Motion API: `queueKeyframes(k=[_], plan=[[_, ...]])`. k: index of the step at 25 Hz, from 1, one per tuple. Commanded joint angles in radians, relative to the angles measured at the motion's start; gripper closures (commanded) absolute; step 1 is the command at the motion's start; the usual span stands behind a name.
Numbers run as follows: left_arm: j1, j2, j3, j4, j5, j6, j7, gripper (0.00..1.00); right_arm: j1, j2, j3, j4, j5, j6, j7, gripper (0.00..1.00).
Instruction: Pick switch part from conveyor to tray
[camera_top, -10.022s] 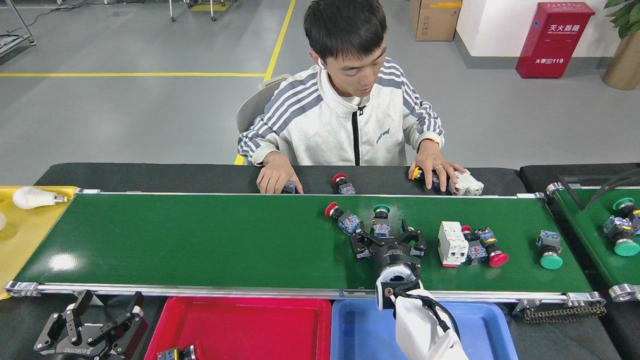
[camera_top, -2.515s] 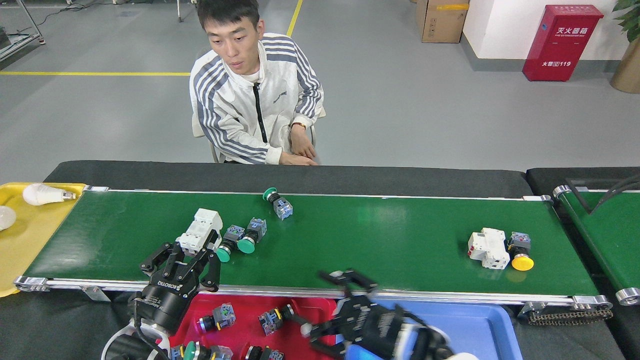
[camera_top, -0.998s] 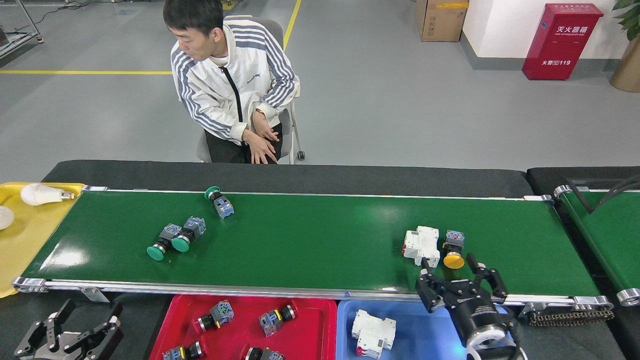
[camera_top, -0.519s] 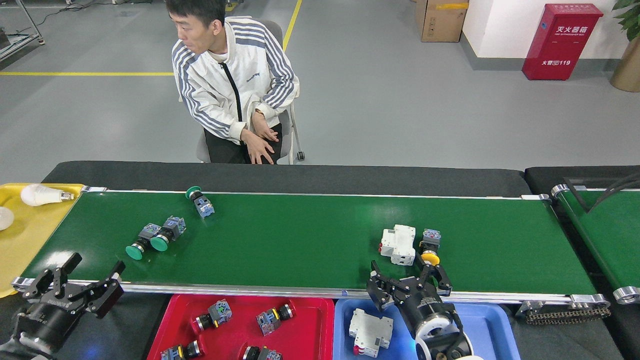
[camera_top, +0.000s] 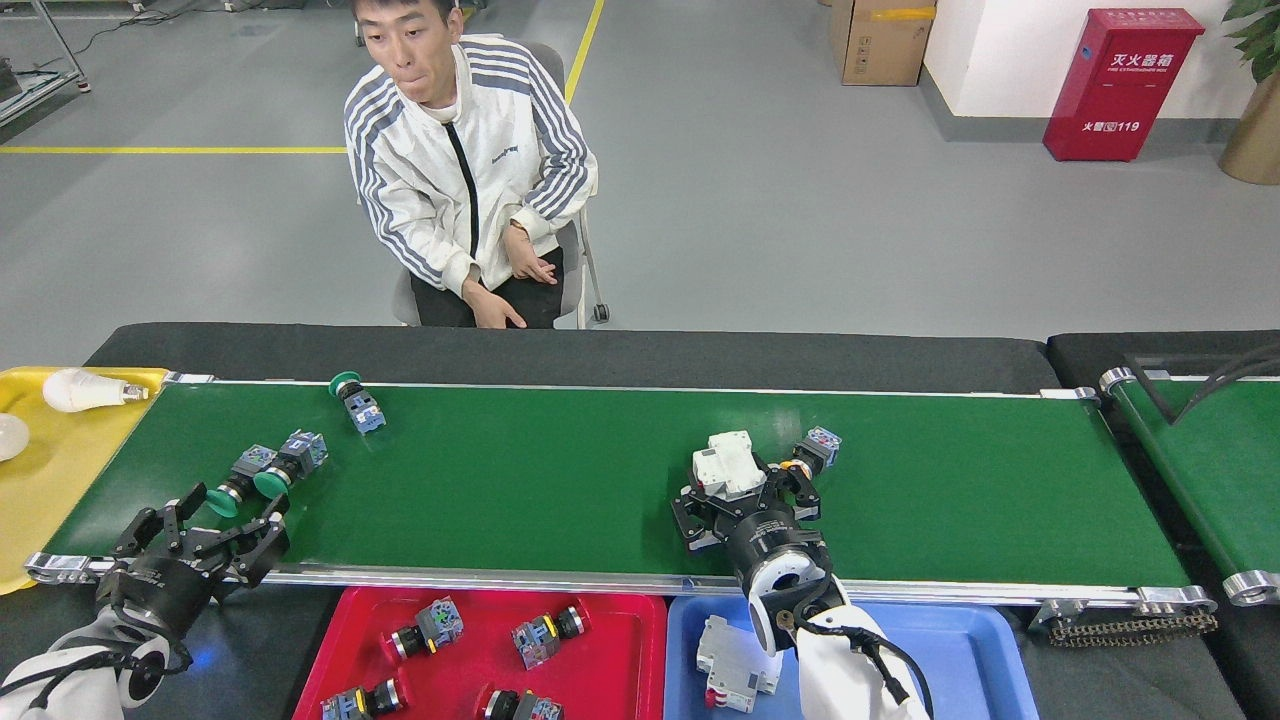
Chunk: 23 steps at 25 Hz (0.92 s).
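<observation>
Nearest us sit two trays. The red tray holds four push-button switches, and the blue tray holds one white breaker.

Just beyond them runs the conveyor. Our right gripper is on the belt, its fingers around a second white breaker; we cannot tell whether they have clamped it. A yellow-capped switch lies just beside it, touching or nearly so. Our left gripper hovers at the belt's near left edge, fingers apart, just short of a pair of green-capped switches. A third green-capped switch lies near the far rail.

To do this step well, we should make sure of a firm grip on the breaker's body without catching the yellow-capped switch, then lift straight up before swinging to the blue tray.

Half a second ago the right gripper stood at the near rail, short of the breaker; it has since reached over it. All parts have drifted leftward, and the left gripper has come down toward the green pair.

Farthest, a person sits behind the black surface.
</observation>
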Motion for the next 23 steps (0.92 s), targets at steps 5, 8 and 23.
queueKeyframes(k=[5, 8, 23], plan=[[-0.049, 0.009, -0.018, 0.054, 0.002, 0.016, 0.036, 0.00, 0.185, -0.041, 0.034, -0.332, 0.006, -0.278, -0.020, 0.98], [-0.050, 0.000, -0.017, 0.060, 0.004, 0.030, 0.035, 0.00, 0.352, -0.158, 0.037, -0.538, 0.006, -0.344, -0.020, 0.98], [-0.070, -0.068, -0.018, 0.068, 0.007, 0.151, 0.025, 0.76, 0.699, -0.197, -0.417, -0.677, -0.033, -0.326, -0.141, 0.01]])
